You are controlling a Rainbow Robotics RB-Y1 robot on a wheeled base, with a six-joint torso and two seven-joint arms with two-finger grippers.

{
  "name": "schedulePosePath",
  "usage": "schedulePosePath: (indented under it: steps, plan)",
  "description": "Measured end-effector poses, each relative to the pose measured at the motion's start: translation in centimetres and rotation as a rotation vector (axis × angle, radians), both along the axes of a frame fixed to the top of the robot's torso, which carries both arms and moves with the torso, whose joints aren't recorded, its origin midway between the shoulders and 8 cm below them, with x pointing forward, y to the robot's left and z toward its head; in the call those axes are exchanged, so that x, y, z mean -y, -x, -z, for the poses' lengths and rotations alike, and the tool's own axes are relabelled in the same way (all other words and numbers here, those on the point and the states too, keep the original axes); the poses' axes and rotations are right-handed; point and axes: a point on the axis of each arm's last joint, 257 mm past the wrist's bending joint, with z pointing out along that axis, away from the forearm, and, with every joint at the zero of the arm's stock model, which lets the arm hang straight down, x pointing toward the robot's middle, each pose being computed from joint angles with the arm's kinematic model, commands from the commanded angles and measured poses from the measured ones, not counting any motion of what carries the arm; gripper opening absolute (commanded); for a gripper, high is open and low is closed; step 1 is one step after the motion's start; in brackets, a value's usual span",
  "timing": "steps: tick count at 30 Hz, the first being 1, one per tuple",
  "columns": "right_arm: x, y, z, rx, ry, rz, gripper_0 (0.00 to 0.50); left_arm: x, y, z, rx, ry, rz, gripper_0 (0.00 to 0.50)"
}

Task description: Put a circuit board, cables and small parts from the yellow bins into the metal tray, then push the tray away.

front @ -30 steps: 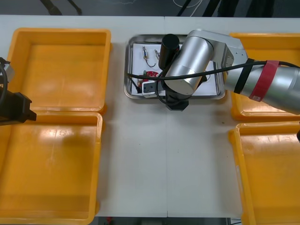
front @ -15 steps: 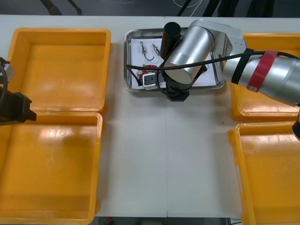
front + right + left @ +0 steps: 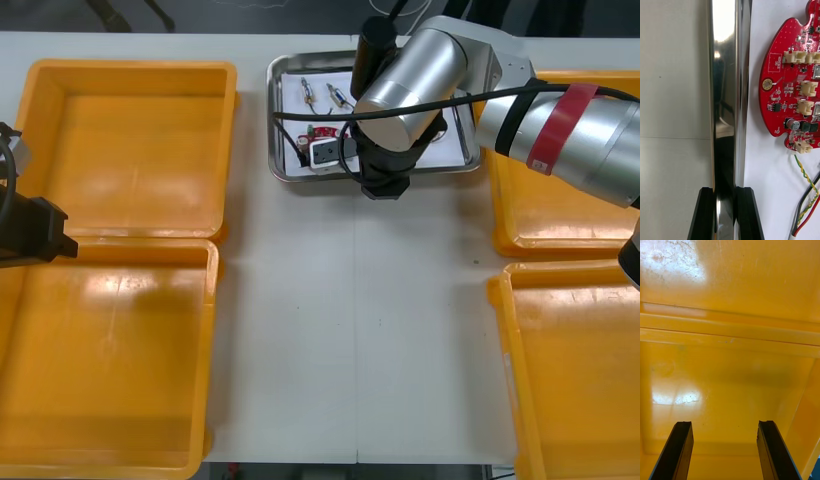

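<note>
**Tray held by its near rim**

One metal tray [image 3: 274, 120] sits at the top centre of the front view. It holds one red circuit board [image 3: 790, 86], two small metal parts [image 3: 308, 92] and some cables [image 3: 807, 176]. The right arm reaches in from the right, and the right gripper [image 3: 725, 189] is clamped on the tray's near rim. Four yellow bins [image 3: 130, 140] flank the tray. At the left edge the left gripper [image 3: 724, 425] hangs over them, fingers apart.

The light table [image 3: 350, 330] below me carries four yellow bins [image 3: 130, 160], two at each side, and the metal tray [image 3: 273, 120] between the far pair, near its far edge.
</note>
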Motion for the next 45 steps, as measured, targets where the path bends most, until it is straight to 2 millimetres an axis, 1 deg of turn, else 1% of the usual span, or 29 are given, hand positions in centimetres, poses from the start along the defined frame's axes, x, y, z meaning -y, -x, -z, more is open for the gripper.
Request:
schedulePosePath:
  steps: [5,11,22,23,25,26,27,33,36,38,40,45]
  plan:
    - [-0.1,-0.2,-0.1,-0.012,-0.023,0.022,0.0,0.0,0.0,0.0,0.0,0.0,0.0,0.5]
    - [-0.5,-0.2,0.3,-0.033,-0.045,0.044,0.0,0.0,0.0,0.0,0.0,0.0,0.0,0.5]
    - [-0.9,-0.2,0.5,-0.041,-0.056,0.052,0.0,0.0,0.0,0.0,0.0,0.0,0.0,0.5]
    - [-0.9,-0.2,0.5,-0.041,-0.056,0.052,0.063,0.0,0.0,0.0,0.0,0.0,0.0,0.5]
    - [-0.9,-0.2,0.5,-0.041,-0.056,0.052,0.338,0.0,0.0,0.0,0.0,0.0,0.0,0.5]
    - [-0.9,-0.2,0.5,-0.041,-0.056,0.052,0.407,0.0,0.0,0.0,0.0,0.0,0.0,0.5]
    - [-0.9,-0.2,0.5,-0.041,-0.056,0.052,0.5,0.0,0.0,0.0,0.0,0.0,0.0,0.5]
    - [-0.7,-0.5,0.2,-0.026,-0.044,0.051,0.5,0.0,0.0,0.0,0.0,0.0,0.0,0.5]
    - [-0.5,-0.3,0.0,-0.037,-0.045,0.06,0.5,0.0,0.0,0.0,0.0,0.0,0.0,0.5]
    - [-0.3,0.2,-0.3,-0.057,-0.04,0.072,0.5,0.0,0.0,0.0,0.0,0.0,0.0,0.5]
    - [-0.1,1.1,-0.7,-0.088,-0.027,0.081,0.5,0.0,0.0,0.0,0.0,0.0,0.0,0.5]
    - [-0.2,3.1,-1.9,-0.145,-0.009,0.083,0.5,0.0,0.0,0.0,0.0,0.0,0.0,0.5]
